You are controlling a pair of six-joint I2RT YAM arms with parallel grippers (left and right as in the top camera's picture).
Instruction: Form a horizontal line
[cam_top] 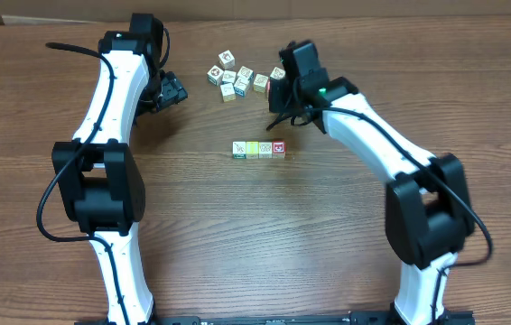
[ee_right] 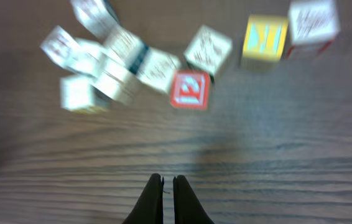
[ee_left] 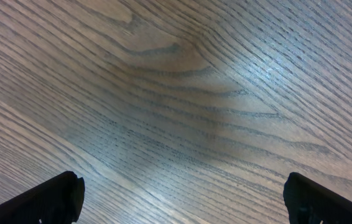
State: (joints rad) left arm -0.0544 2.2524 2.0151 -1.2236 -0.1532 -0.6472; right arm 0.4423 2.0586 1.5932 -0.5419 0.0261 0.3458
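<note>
The right end effector (ee_right: 165, 180) is closed and empty; the left end effector (ee_left: 182, 198) gapes wide. Open the right, lift an outer cluster (cam_top: 241, 86) cube, and seat it flush against the row (cam_top: 259, 149).

The horizontal line (cam_top: 258, 149) has four small cubes, and the loose cluster (cam_top: 242, 79) has about eight more, packed too close for a firm count. One table (cam_top: 328, 253) carries two arms, the left arm (cam_top: 109, 104) and the right arm (cam_top: 373, 135). That makes two claws, the left claw (ee_left: 185, 198) and the right claw (ee_right: 168, 182).
</note>
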